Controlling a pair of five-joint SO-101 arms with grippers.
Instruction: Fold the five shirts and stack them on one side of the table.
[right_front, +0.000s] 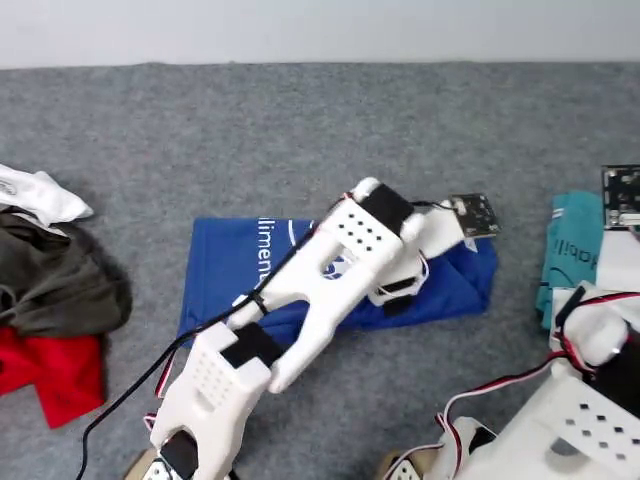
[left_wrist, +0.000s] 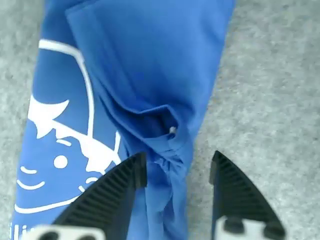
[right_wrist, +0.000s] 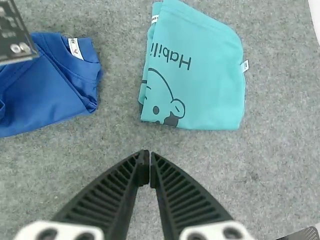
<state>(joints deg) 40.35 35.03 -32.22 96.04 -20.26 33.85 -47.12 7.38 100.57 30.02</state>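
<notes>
So you're roughly one and a half shirts in out of five. The teal shirt (right_wrist: 195, 75) is done: it lies folded into a neat rectangle just ahead of your right claw (right_wrist: 150, 155), which is pinched closed on nothing and hangs over bare tabletop (right_front: 300, 130).

The blue shirt (left_wrist: 150, 75) is the one in progress. It's already narrowed into a long strip, but I'd say it still needs at least one more fold. Your left claw (left_wrist: 178, 157) sits right on top of it with the jaws spread, a bunched-up bit of the shirt's edge sitting between them, not clamped yet as far as I can tell.

The rest is untouched. The white shirt (right_front: 35, 195), the dark shirt (right_front: 55, 280) and the red shirt (right_front: 50, 370) are all heaped together in a crumpled pile, well off to the far side of the left claw from the teal one.

No stack yet either, since blue and teal lie apart with a gap between them.
</notes>
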